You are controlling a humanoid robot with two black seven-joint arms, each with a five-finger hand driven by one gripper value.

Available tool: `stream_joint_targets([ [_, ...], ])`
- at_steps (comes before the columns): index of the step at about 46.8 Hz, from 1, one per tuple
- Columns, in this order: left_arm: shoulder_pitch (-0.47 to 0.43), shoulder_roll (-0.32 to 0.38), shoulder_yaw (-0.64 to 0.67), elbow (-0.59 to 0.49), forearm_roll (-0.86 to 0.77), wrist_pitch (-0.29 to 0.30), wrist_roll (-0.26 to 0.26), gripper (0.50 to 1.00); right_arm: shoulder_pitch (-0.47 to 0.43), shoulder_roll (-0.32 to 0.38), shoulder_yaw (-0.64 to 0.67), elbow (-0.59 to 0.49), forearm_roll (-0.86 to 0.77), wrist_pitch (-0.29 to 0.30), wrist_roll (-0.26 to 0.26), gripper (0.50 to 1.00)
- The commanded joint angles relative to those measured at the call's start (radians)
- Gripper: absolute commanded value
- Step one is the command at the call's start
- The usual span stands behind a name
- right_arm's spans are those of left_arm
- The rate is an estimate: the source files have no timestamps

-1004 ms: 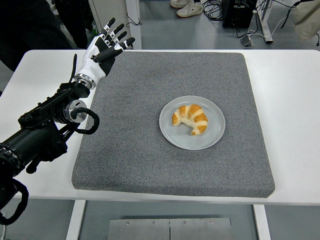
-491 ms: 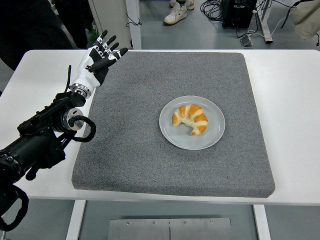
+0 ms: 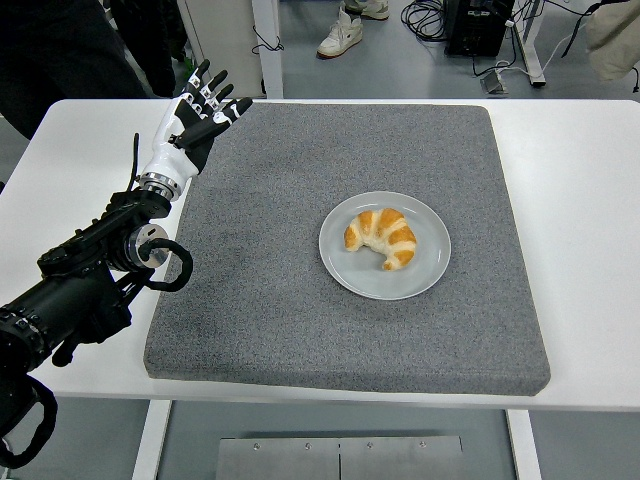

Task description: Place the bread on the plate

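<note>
A golden croissant lies on a round grey plate near the middle of the grey mat. My left hand hovers over the mat's far left corner, well away from the plate, with fingers spread and nothing held. The black left arm runs in from the lower left edge. No right arm shows.
The mat covers most of the white table. A person in dark clothes stands beyond the far left corner, and shoes show on the floor behind the table. Cables and equipment lie at the top right.
My left hand has shifted slightly left and down, still at the mat's far left corner, staying open. The croissant and plate have not moved.
</note>
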Motion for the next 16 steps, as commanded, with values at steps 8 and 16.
stream_joint_targets([
  [8,0.027,-0.011,0.001,0.0,-0.001,0.0,-0.009,0.957,0.0,0.0,0.0,-0.001,0.0,0.0,0.001,1.0],
  [16,0.03,-0.011,0.001,0.0,-0.001,0.0,-0.009,0.957,0.0,0.0,0.0,0.0,0.0,0.0,0.001,1.0],
])
